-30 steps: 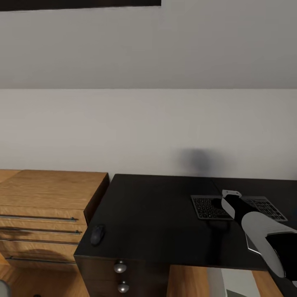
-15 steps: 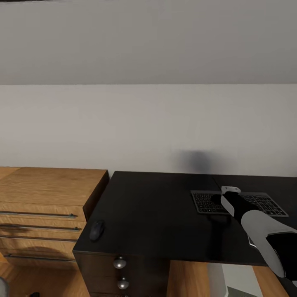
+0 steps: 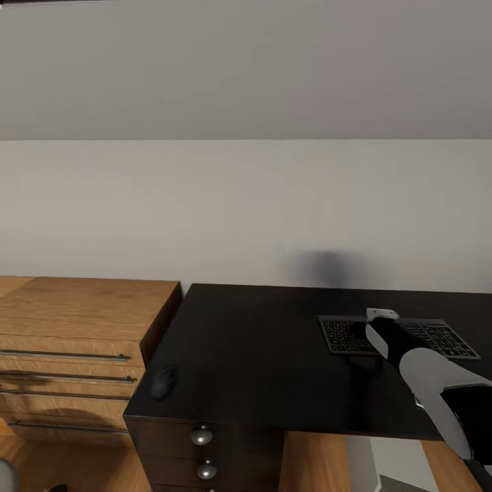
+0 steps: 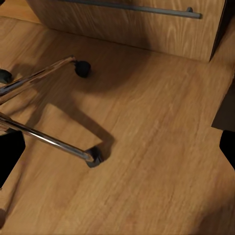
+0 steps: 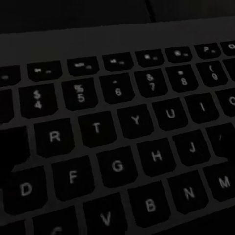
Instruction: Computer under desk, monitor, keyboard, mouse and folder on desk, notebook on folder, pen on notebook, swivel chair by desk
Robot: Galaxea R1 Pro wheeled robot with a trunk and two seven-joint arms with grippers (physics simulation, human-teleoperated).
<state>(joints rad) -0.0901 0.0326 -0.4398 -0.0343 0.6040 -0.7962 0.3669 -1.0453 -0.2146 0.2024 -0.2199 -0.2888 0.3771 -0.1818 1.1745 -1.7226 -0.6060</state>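
Hovered low with the right tool [image 3: 378,326], finger state impossible to tell, over the keyboard [image 3: 398,337] lying flat toward the bench's [image 3: 260,355] right end, mouse [image 3: 163,381] well apart at the left edge; best pinched by an edge, then slid.

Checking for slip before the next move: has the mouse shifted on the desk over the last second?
No. The mouse sits at the same left front corner of the desk, above the drawer knobs.
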